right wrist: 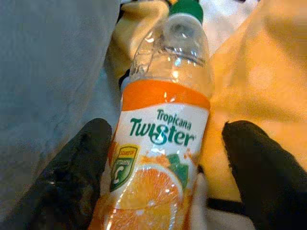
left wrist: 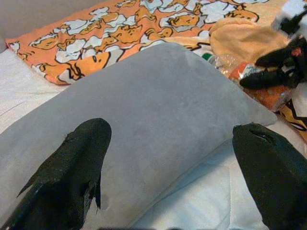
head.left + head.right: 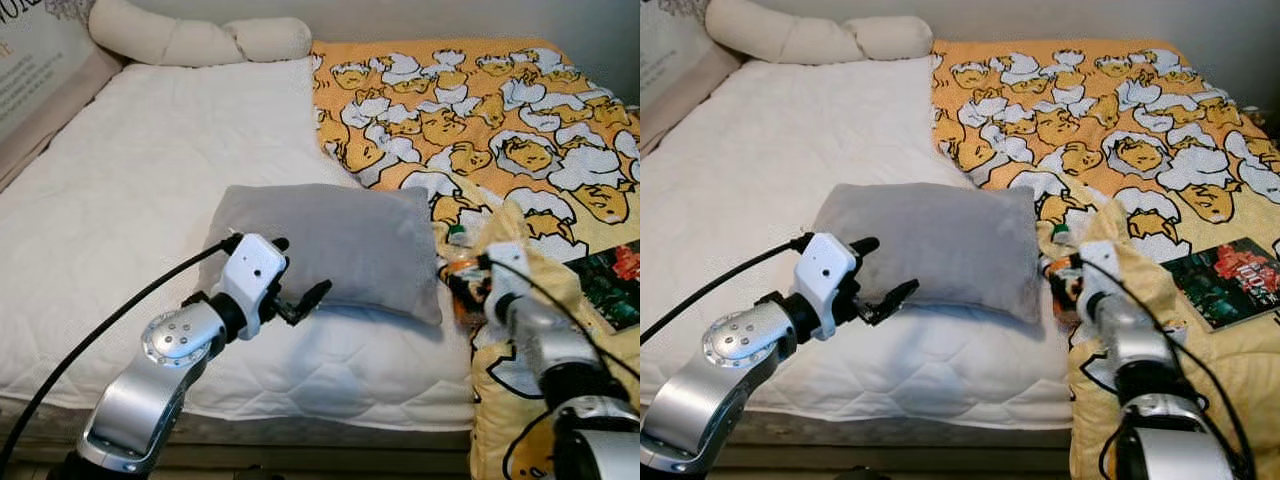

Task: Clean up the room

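A grey pillow lies on the white mattress near the bed's front edge. My left gripper stands open at the pillow's front left corner, one finger over the fabric and one past its edge; the left wrist view shows the pillow between the fingers. A Tropicana Twister orange bottle with a green cap lies in the gap between the pillow and the yellow blanket. My right gripper is open and straddles the bottle's label, one finger against it, the other apart.
A long cream bolster lies along the far edge of the bed. A dark magazine rests on the blanket at the right. A padded headboard rises on the left. Bare mattress stretches left of the pillow.
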Motion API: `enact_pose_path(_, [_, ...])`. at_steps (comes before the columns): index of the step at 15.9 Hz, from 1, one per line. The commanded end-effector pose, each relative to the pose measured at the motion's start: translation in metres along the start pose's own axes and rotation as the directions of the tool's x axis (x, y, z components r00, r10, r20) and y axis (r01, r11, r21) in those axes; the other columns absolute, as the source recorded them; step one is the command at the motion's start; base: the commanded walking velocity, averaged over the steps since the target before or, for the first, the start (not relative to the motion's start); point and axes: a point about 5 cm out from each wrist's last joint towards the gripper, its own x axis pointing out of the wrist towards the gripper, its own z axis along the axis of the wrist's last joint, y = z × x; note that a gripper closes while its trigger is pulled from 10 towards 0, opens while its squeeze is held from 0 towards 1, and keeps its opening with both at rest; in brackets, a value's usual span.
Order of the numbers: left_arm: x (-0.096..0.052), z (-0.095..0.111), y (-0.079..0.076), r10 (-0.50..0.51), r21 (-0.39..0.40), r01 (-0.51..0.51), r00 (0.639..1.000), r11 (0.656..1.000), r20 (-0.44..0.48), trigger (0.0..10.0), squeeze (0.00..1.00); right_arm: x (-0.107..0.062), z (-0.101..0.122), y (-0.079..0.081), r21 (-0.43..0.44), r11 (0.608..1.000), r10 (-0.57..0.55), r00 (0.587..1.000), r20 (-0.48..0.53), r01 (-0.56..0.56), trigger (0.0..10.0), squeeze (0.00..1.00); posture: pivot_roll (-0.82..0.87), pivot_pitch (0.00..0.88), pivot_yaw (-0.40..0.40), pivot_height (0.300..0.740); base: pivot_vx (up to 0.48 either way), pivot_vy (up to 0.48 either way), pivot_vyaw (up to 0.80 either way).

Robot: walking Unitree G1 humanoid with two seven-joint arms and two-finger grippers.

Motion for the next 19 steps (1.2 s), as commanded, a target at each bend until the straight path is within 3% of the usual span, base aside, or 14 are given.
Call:
enact_pose_path(1, [-0.003, -0.001, 0.001, -0.002, 0.012, 0.002, 1.0, 1.0, -0.014, 10.0, 0.0, -0.004, 0.008, -0.005, 0.008, 0.999, 0.034, 0.999, 0.015, -0.034, 10.0, 1.0, -0.02, 0.0, 0.048, 0.74, 0.0, 0.0, 0.0])
enact_pose_path(3, [-0.003, -0.002, 0.002, -0.003, 0.015, 0.004, 1.0, 1.0, -0.016, 10.0, 0.0, -0.008, 0.022, -0.007, 0.028, 0.997, 0.068, 0.995, 0.07, -0.07, 10.0, 1.0, -0.02, 0.0, 0.053, 0.74, 0.0, 0.0, 0.0])
enact_pose_path(5, [-0.002, -0.002, 0.004, -0.005, 0.021, 0.006, 1.0, 1.0, -0.018, 10.0, 0.0, -0.006, 0.039, 0.0, 0.109, 0.983, 0.133, 0.981, 0.139, -0.148, 10.0, 1.0, -0.03, 0.0, 0.06, 0.74, 0.0, 0.0, 0.0])
enact_pose_path(9, [-0.001, 0.0, 0.007, -0.014, 0.03, 0.015, 1.0, 0.999, -0.025, 10.0, 0.0, 0.009, 0.052, 0.021, 0.235, 0.944, 0.209, 0.971, 0.116, -0.232, 10.0, 1.0, -0.02, 0.0, 0.069, 0.74, 0.0, 0.0, 0.0])
enact_pose_path(14, [-0.002, 0.001, 0.01, -0.038, 0.039, 0.04, 0.998, 0.998, -0.039, 10.0, 0.0, 0.02, 0.044, 0.027, 0.244, 0.966, 0.079, 0.997, 0.016, -0.08, 10.0, 1.0, 0.01, 0.0, 0.076, 0.74, 0.0, 0.0, 0.0])
enact_pose_path(19, [-0.012, 0.004, 0.001, -0.118, 0.018, 0.119, 0.992, 0.993, -0.046, 10.0, 0.0, 0.02, 0.031, 0.016, 0.233, 0.969, -0.078, 0.996, -0.037, 0.085, 10.0, 1.0, 0.05, 0.051, 0.082, 0.74, 0.0, 0.0, 0.0])
